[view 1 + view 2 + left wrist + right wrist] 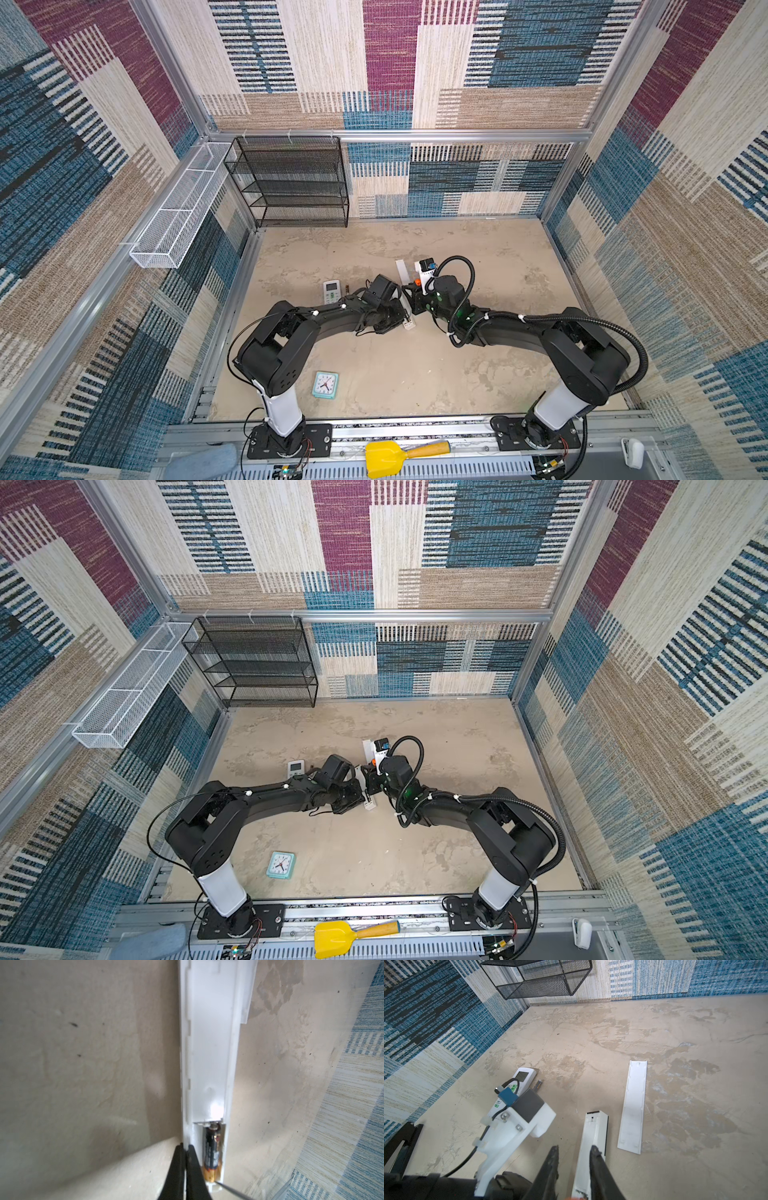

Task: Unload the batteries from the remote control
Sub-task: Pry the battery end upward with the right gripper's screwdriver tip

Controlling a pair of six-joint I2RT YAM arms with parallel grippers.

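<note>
Black-and-gold battery (211, 1153) lengthwise in remote (207, 1053), left claw (185, 1146) shut, right claw (574, 1148) gripping screwdriver (417, 282).

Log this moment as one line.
left claw: shut on remote wall | right claw: holding screwdriver | battery: one in bay | loose battery: beside small remote | cover: off

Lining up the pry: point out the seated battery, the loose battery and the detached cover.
Seated battery (211, 1153): left wrist view, dark label.
Loose battery (538, 1084): right wrist view, body.
Cover (632, 1105): right wrist view, middle.

Robot test cell, carpet-clad walls (415, 62), aluminium frame (415, 135)
</note>
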